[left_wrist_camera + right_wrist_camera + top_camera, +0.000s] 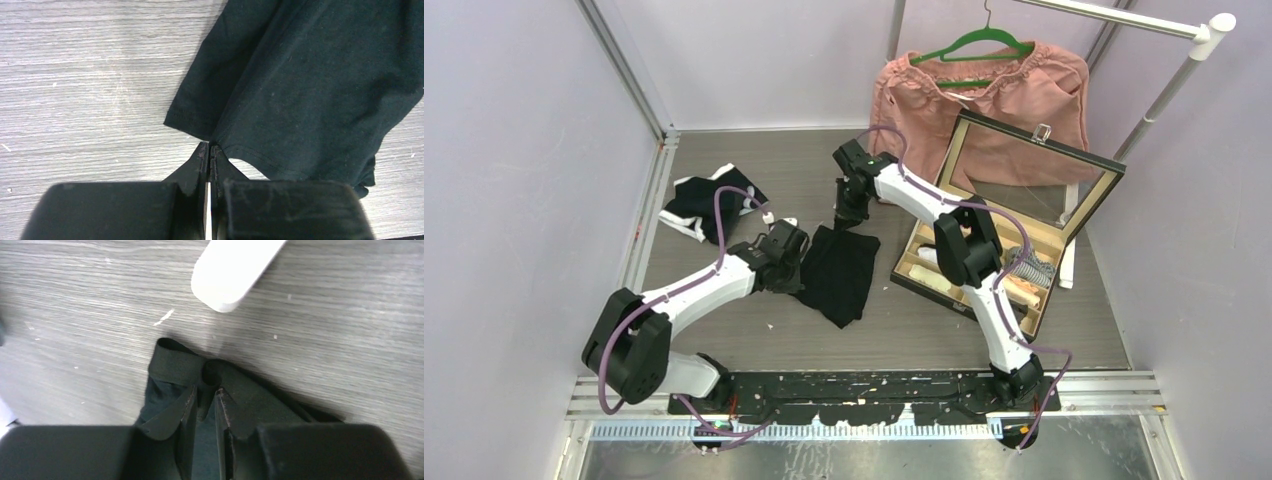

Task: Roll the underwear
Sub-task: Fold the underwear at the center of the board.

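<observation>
The black underwear (839, 272) lies flat in the middle of the table (904, 335), the left gripper (208, 149) closed with its tips at its left hem, the right gripper (205, 392) slightly parted over its far waistband

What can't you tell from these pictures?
- Left wrist view: the shut left gripper meets the underwear hem; its fingers hide whether cloth is pinched.
- Right wrist view: fingers of the right gripper hide whether cloth sits between the parted jaws.
- Right wrist view: a white thing, cut off by the top edge, unidentifiable.
- Top view: the box contents, partly covered by the right arm, the rest too small.
</observation>
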`<state>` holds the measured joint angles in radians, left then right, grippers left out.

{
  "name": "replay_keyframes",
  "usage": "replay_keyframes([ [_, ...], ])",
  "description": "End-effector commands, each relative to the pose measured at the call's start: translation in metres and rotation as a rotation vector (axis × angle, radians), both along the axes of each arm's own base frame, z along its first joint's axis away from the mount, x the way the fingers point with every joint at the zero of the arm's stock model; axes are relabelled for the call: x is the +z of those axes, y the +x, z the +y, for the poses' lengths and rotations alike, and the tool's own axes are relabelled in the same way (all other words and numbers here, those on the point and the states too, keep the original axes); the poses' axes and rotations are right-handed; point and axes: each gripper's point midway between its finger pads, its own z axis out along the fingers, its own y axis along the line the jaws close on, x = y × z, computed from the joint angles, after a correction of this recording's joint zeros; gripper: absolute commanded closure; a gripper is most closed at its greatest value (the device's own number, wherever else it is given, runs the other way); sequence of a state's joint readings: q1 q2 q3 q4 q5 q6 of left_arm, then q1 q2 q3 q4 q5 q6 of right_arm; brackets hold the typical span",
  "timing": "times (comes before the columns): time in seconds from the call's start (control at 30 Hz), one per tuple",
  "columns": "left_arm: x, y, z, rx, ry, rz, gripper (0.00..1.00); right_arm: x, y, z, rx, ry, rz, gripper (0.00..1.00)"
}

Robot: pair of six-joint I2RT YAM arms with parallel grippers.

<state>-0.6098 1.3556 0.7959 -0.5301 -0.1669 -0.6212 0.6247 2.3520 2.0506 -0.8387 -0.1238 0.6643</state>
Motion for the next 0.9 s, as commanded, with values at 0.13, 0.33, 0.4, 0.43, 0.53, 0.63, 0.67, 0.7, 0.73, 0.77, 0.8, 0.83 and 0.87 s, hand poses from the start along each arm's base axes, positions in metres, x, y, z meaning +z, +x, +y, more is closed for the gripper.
replay_keyframes([
  [0.13,-0.012,0.002,0.015,0.073,0.018,0.014,0.99,0.073,0.016,0.052,0.095,0.425,-0.082,0.66],
  [0.33,-0.007,-0.001,0.018,0.090,-0.005,0.006,0.83,0.092,0.019,0.037,0.096,0.524,-0.132,0.53],
  [0.4,-0.004,-0.003,0.019,0.092,-0.011,-0.001,0.76,0.089,0.018,0.027,0.081,0.499,-0.133,0.51],
  [0.43,-0.003,-0.004,0.021,0.095,-0.011,-0.006,0.72,0.087,0.019,0.020,0.069,0.473,-0.145,0.49],
  [0.53,0.004,-0.005,0.026,0.109,-0.004,-0.028,0.62,0.077,0.019,-0.011,0.027,0.299,-0.196,0.46],
  [0.63,0.010,-0.003,0.027,0.116,-0.019,-0.053,0.55,0.081,0.017,-0.044,0.003,0.144,-0.261,0.44],
  [0.67,0.012,-0.002,0.026,0.115,-0.028,-0.060,0.53,0.086,0.017,-0.055,-0.005,0.102,-0.293,0.43],
  [0.7,0.014,-0.001,0.025,0.114,-0.036,-0.069,0.52,0.098,0.016,-0.067,-0.025,0.059,-0.342,0.42],
  [0.73,0.014,0.000,0.024,0.113,-0.039,-0.074,0.52,0.105,0.014,-0.076,-0.032,0.034,-0.371,0.42],
  [0.77,0.015,0.002,0.024,0.114,-0.044,-0.079,0.51,0.109,0.012,-0.089,-0.045,-0.008,-0.407,0.41],
  [0.8,0.016,0.004,0.023,0.113,-0.049,-0.082,0.50,0.114,0.009,-0.097,-0.050,-0.032,-0.437,0.40],
  [0.83,0.015,0.005,0.023,0.113,-0.054,-0.082,0.50,0.120,0.005,-0.105,-0.057,-0.045,-0.466,0.39],
  [0.87,0.014,0.007,0.022,0.114,-0.060,-0.080,0.50,0.125,0.002,-0.107,-0.056,-0.036,-0.497,0.35],
])
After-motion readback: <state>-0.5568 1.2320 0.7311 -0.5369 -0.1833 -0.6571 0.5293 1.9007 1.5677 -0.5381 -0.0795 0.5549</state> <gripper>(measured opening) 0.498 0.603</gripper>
